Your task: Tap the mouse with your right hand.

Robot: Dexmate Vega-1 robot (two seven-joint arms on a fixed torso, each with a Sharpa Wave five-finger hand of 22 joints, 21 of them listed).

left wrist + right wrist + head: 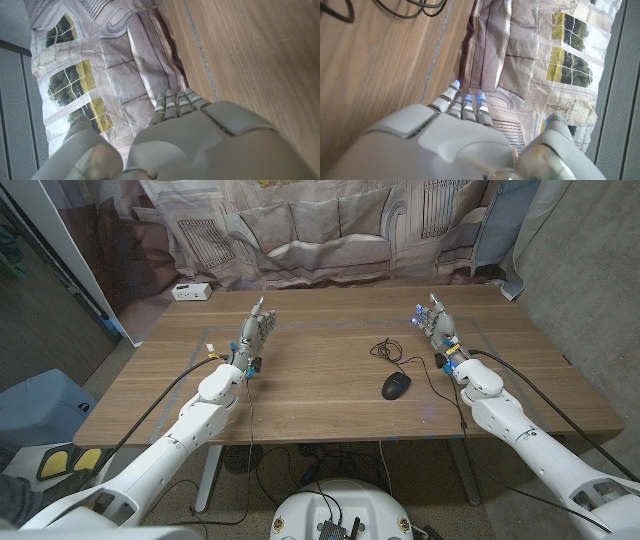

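While your right robot hand (437, 323) hovers above the table (320, 395), fingers apart, holding nothing, black mouse (396, 385) nearby, untouched, left robot hand (256, 332) likewise spread, empty.

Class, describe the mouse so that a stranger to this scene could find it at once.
Start at the wooden table and look toward the right hand. The mouse lies nearer the table's front edge than that hand. It is the only small black rounded thing there, trailing a thin black cable.
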